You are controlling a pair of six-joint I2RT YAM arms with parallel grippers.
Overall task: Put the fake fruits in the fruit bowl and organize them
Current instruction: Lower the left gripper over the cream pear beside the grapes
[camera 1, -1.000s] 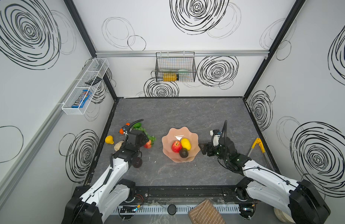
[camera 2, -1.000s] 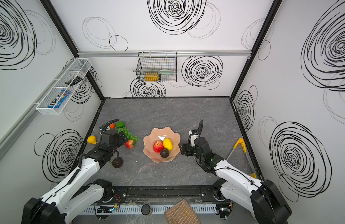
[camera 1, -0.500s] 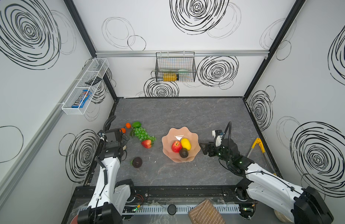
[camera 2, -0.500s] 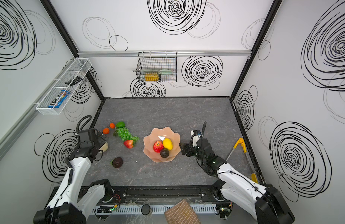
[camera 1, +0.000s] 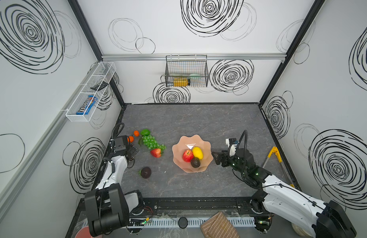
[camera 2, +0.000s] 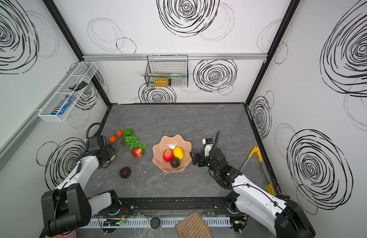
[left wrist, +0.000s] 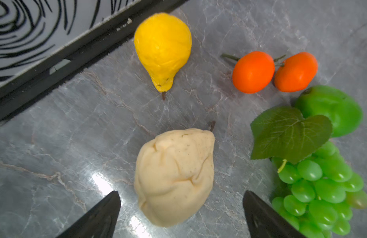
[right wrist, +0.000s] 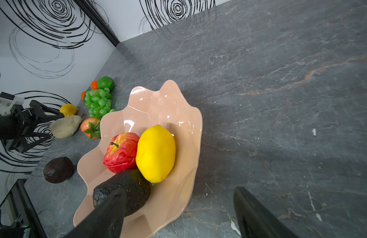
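Here, the fruit bowl (camera 1: 190, 141) is seen near the middle of the grey worktop (camera 1: 188, 119). Gathered in its hollow are a red apple (camera 1: 187, 155), a yellow lemon (camera 1: 197, 153) and a rough dark fruit (camera 1: 195, 162), all three touching. To the left of the bowl in both top views, a strawberry (camera 1: 156, 152) is laid just beside a green grape bunch (camera 1: 151, 142), with a green lime (camera 1: 145, 132) and two oranges (camera 1: 136, 133) at the bunch's far end. A dark brown fruit (camera 1: 145, 172) is set alone nearer the front edge, well apart from the bowl. By the left wall, a yellow pear (left wrist: 163, 49) and a beige fruit (left wrist: 174, 177) are shown lying on the worktop in the left wrist view. The left end effector (left wrist: 181, 195) is held spread wide, pointed at the beige fruit, its black fingers (left wrist: 104, 216) to either side and apart from it. The right end effector (camera 1: 216, 158) is likewise spread and empty, held just beside the bowl's right rim; in the right wrist view one finger is seen in front of the rough dark fruit, though whether contact is made cannot be told. Yellow-handled tongs (camera 1: 275, 153) are laid along the worktop's right edge. A black wire basket (camera 1: 186, 71) is hung on the back wall and a white wire shelf (camera 1: 89, 92) on the left wall.
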